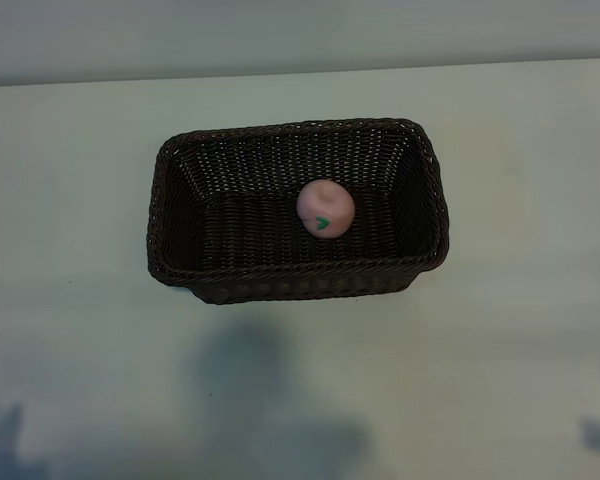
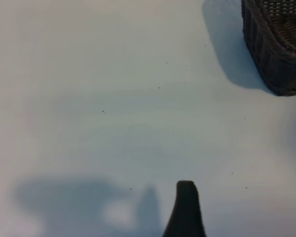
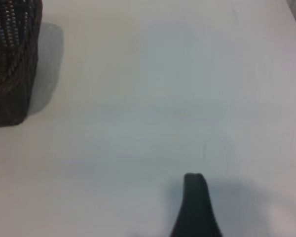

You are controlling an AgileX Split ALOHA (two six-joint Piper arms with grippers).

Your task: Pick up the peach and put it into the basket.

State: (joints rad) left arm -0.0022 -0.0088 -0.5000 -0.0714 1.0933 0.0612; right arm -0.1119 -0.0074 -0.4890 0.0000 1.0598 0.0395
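Observation:
The dark-brown wicker basket (image 1: 290, 131) stands in the middle of the white table. The pale-pink peach (image 1: 326, 208) with its small green leaf mark lies inside it, right of centre, on the basket floor. Neither arm shows in the exterior view. In the left wrist view my left gripper (image 2: 149, 219) hovers over bare table, with one dark finger (image 2: 186, 207) showing and nothing between the jaws; a corner of the basket (image 2: 274, 54) lies well away. My right gripper (image 3: 149, 219) is likewise open and empty, one finger (image 3: 195, 207) showing, the basket (image 3: 12, 74) well away from it.
The table's far edge (image 1: 300, 72) runs along the top of the exterior view. Soft shadows of the arms (image 1: 250, 400) fall on the table in front of the basket. Bare white surface surrounds the basket on all sides.

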